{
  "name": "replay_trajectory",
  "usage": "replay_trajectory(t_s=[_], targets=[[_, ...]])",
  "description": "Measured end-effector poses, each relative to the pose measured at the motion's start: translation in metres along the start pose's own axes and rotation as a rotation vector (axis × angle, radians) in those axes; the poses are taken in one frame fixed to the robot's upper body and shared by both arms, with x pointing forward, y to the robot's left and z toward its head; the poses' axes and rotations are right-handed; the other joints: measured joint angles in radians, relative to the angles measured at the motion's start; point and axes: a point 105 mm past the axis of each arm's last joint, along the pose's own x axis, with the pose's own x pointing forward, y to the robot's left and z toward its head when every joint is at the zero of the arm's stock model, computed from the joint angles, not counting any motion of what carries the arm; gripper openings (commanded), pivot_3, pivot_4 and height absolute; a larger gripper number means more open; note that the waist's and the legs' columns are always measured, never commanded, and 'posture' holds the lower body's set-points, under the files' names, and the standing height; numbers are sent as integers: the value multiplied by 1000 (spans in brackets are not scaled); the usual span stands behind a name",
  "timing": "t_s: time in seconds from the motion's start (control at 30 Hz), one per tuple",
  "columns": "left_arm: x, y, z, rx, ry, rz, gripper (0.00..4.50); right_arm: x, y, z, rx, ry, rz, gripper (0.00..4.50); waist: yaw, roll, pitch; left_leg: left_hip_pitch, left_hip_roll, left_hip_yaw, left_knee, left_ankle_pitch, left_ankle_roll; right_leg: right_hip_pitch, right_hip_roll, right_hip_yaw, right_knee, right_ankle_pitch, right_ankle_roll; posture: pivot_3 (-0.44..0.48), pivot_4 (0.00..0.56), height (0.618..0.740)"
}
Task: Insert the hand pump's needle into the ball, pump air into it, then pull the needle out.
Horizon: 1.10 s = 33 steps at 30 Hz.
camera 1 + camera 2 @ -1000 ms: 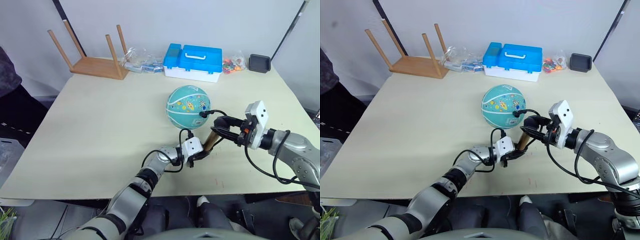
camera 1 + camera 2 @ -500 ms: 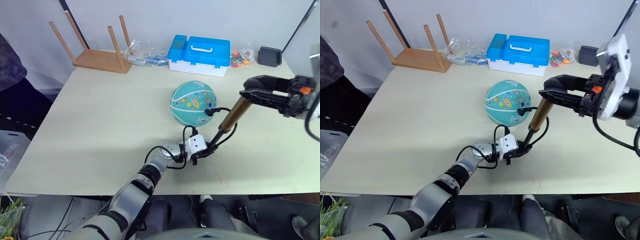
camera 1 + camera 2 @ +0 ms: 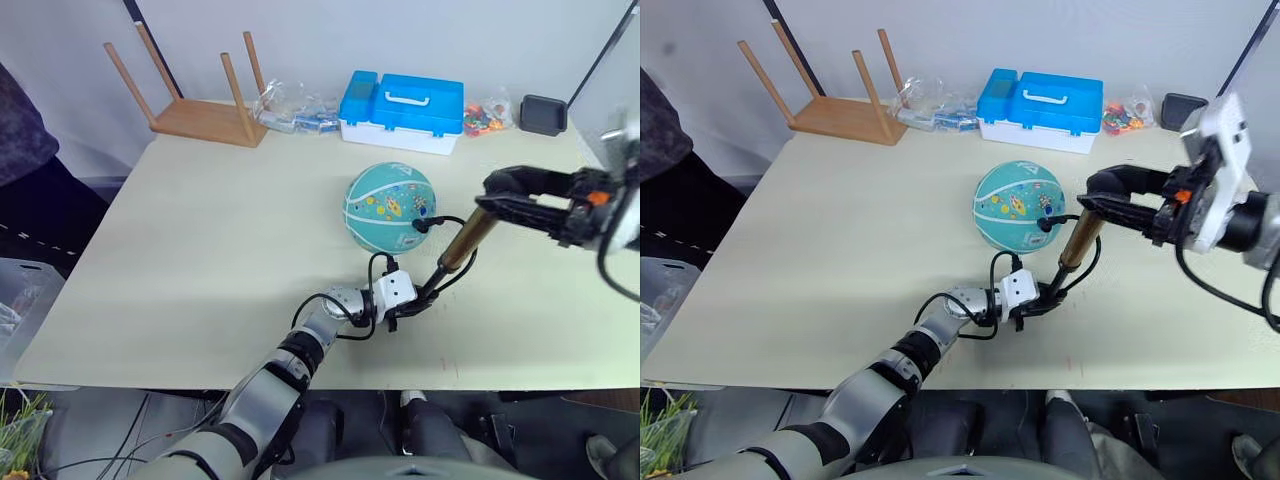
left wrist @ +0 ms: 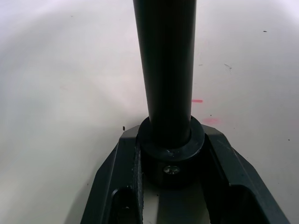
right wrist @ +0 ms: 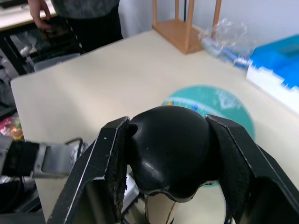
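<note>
The teal ball (image 3: 388, 207) rests on the table (image 3: 200, 250), right of centre. Beside it the hand pump (image 3: 460, 242) leans up to the right. Low on the table, my left gripper (image 3: 407, 308) is shut on the pump's black lower end (image 4: 171, 161). Up at the right, my right gripper (image 3: 492, 190) is shut on its black top knob (image 5: 167, 156). The thin black hose (image 3: 452, 222) loops to a black fitting (image 3: 421, 224) on the ball's right side. The needle's pin is too small to make out.
A blue and white box (image 3: 404, 109), an upturned wooden stool (image 3: 195, 100), plastic bags (image 3: 290, 108), a bag of colourful bits (image 3: 482, 114) and a black case (image 3: 545, 113) line the far edge. A person (image 5: 70, 9) stands beyond the table's left side.
My right gripper lifted the pump's top end up and to the right, stretching the pump out, then came down a little. The left gripper and ball stayed put. The camera shifted.
</note>
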Motion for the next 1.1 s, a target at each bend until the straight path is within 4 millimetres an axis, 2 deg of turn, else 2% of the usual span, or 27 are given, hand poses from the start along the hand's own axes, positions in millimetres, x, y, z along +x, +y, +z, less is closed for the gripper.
replay_trajectory(t_s=[0.13, 0.37, 0.53, 0.67, 0.77, 1.1], targets=[[0, 0, -5, -20, 18, 6, 1090, 19, -4, -38, 28, 38, 5, 2048, -1, -5, -4, 10, 0, -2, -1, 0, 0, 10, 1, -1, -1, -3, 4, 0, 150, 740], [3, 0, -7, -43, 36, 10, 1090, 41, -4, -91, 57, 121, 5, 2048, -1, -11, -19, 13, 0, -4, -1, 0, 0, 13, 1, -2, -2, -3, 4, 0, 150, 740], [7, -3, -8, -62, 38, 7, 1090, 48, -2, -94, 26, 118, 16, 2048, 0, -10, -25, 15, 0, -5, -1, 0, 0, 16, 1, -3, -2, -3, 4, 0, 150, 740], [9, -3, -6, -62, 37, 5, 1090, 46, -3, -92, 32, 121, 6, 2048, 1, -9, -25, 15, 0, -5, -1, 0, 0, 16, 0, -3, -3, -3, 5, 0, 150, 740], [15, -5, -1, -56, 27, -8, 1090, 36, -6, -82, 37, 133, -17, 2048, 11, -4, -22, 10, -3, -7, 1, 0, 0, 15, -1, -4, -3, -2, 5, 0, 150, 740], [29, -12, 11, -37, 15, -47, 1090, 19, -10, -74, 63, 195, -63, 2048, 46, 3, -16, 2, -11, -12, 1, 0, 2, 13, -6, -7, -10, 2, 7, 0, 150, 740]])
